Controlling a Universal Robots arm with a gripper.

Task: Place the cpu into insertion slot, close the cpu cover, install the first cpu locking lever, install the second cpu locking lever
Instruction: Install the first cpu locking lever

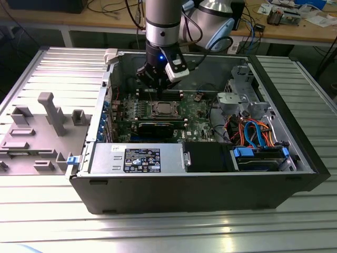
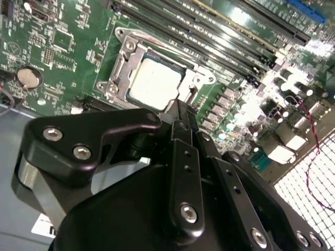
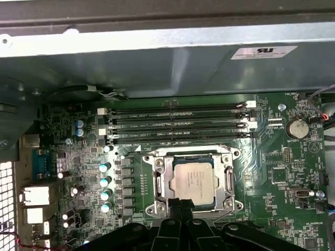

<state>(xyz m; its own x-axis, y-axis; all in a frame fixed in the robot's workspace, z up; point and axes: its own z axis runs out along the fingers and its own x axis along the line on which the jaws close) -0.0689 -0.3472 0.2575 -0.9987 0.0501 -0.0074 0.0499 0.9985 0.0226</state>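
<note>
The cpu (image 3: 192, 180) (image 2: 154, 83) lies flat in the insertion slot (image 1: 160, 109) on the green board, its silver-grey top facing up. The cpu cover (image 3: 165, 167) (image 2: 121, 63), a silvery frame, lies down around the chip, which shows through its window. My gripper (image 1: 157, 88) (image 2: 183, 111) (image 3: 181, 205) hangs just above the socket. Its black fingers (image 2: 184, 157) are shut together with nothing between them. The locking levers lie down along the socket's sides.
Long black memory slots (image 3: 178, 123) run beside the socket. A silver power-supply box (image 1: 137, 158) sits at the case's near wall. A drive bay with blue and orange cables (image 1: 258, 134) is at the exterior view's right. A grey fixture (image 1: 47, 113) stands outside the case on the left.
</note>
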